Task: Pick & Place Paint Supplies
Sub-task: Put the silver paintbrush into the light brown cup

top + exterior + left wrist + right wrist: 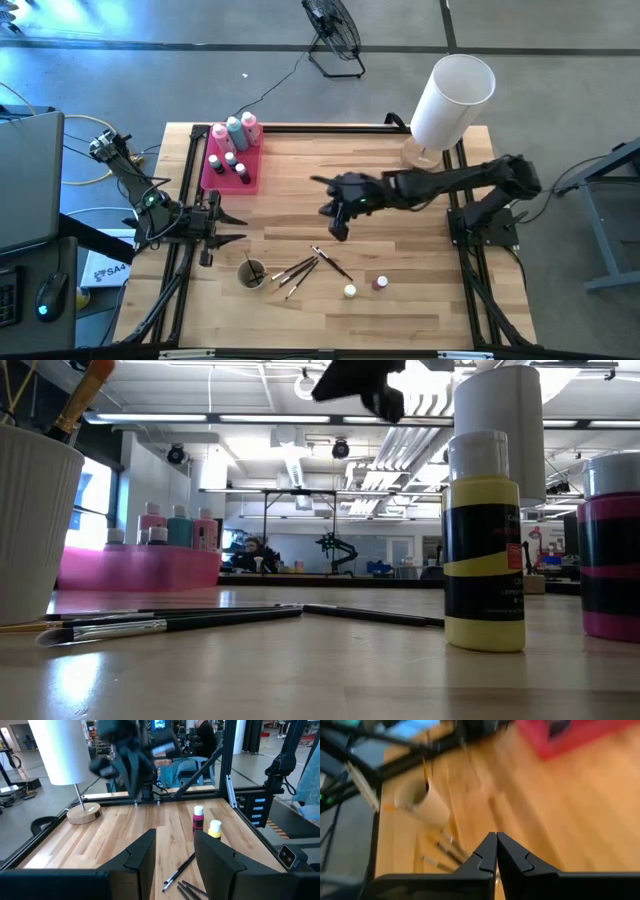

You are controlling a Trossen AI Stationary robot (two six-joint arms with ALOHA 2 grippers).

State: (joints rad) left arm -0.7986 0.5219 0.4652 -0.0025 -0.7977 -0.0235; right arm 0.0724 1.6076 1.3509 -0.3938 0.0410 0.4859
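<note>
Brushes [305, 265] flat on the table, fanned toward the cup; right hand [338, 228] empty, fingers together.

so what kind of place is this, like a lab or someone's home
Most likely a robotics lab or workshop: a large hall with an open ceiling of strip lights, another robot rig in the background, and a wooden table framed in dark metal.

Brushes [312, 266] fanned beside two upright pots [365, 287].
</note>
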